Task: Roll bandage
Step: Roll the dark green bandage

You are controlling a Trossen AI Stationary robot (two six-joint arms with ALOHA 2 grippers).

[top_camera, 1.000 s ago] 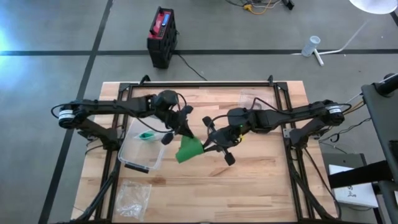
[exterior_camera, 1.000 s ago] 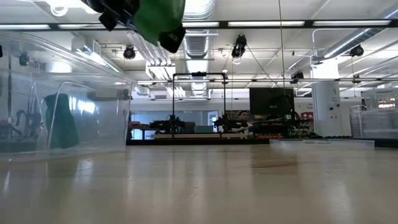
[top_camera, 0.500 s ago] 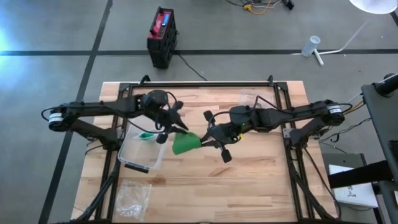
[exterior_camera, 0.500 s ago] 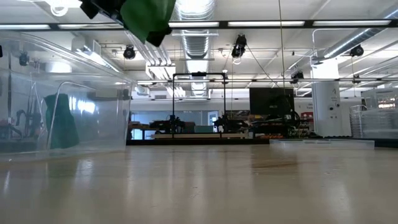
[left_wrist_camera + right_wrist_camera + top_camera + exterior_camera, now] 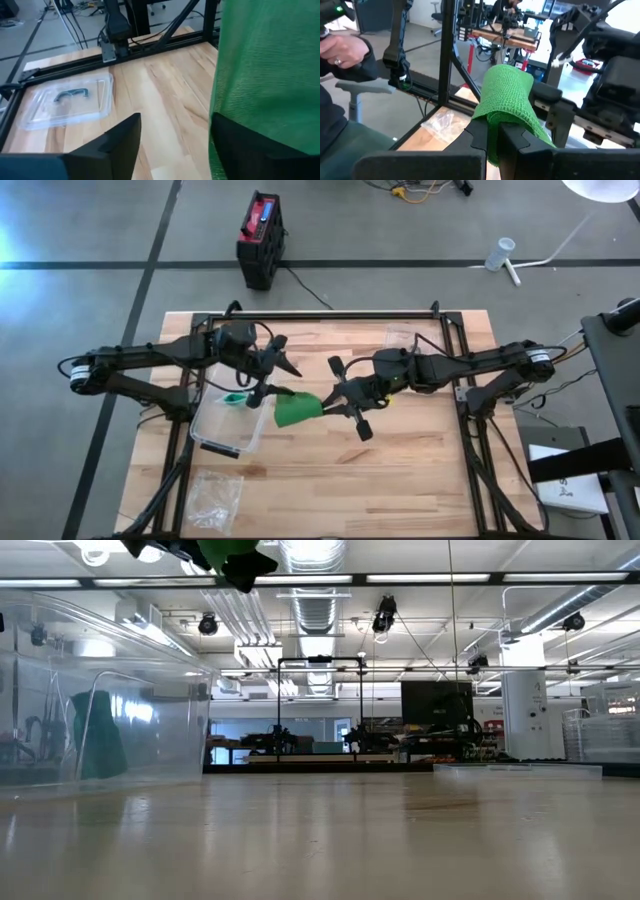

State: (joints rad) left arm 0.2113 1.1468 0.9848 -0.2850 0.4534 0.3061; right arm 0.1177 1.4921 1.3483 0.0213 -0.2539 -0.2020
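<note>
Above the wooden tabletop, I see my right tool clamped on the green bandage, held in the air mid-table. My left tool stands apart beside the bandage, over the clear container's edge.

You face grey concrete floor crossed by dark tape lines, red-black box at frame top. Low view: ceiling strip lights, ducting, white pillar at right.

This is a big robot lab, with a grey floor, long ceiling lights and more work tables far behind.
</note>
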